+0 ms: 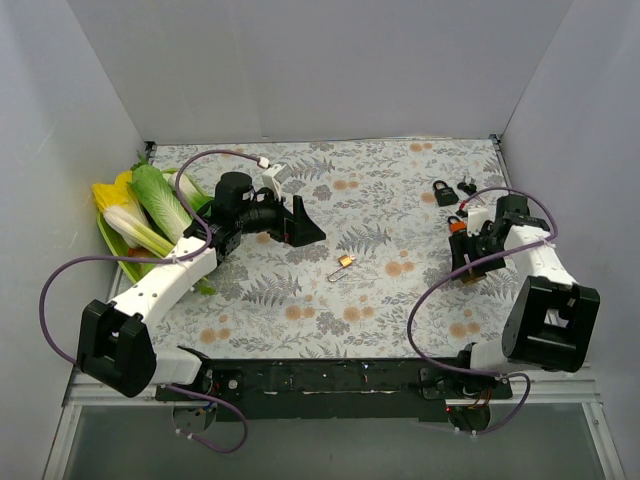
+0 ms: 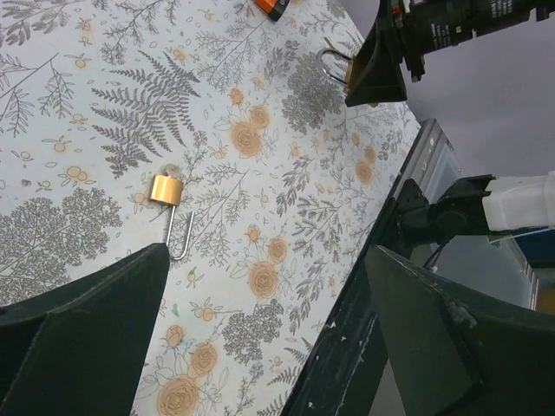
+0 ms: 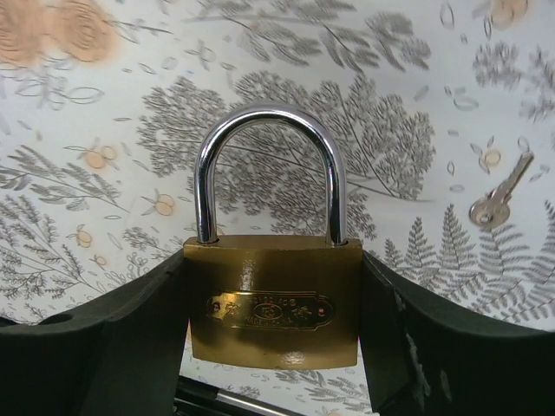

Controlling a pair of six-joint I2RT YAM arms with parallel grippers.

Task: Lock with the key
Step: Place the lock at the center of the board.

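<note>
Over floral tablecloth point(image 1: 400, 300), right gripper point(image 3: 273, 286) clamps brass padlock point(image 3: 273, 312) upright; left gripper point(image 2: 264, 256) gapes

Floral-print tablecloth point(image 1: 390, 180) covering the table. At 9 o'clock, a green tray point(image 1: 118, 258) bears two napa cabbages point(image 1: 160, 200) and a yellow vegetable point(image 1: 110, 192). Grey walls point(image 1: 320, 70) enclose three sides.

Soft, even light from overhead. The tabletop point(image 1: 400, 300) is bright, and shadows under the arms are faint. The grey walls point(image 1: 300, 60) are evenly lit. Glare streaks the padlock point(image 3: 273, 303) shackle and brass face. The wrist views bend at the edges, and the left pincer's fingers point(image 2: 78, 329) are dark and slightly soft.
</note>
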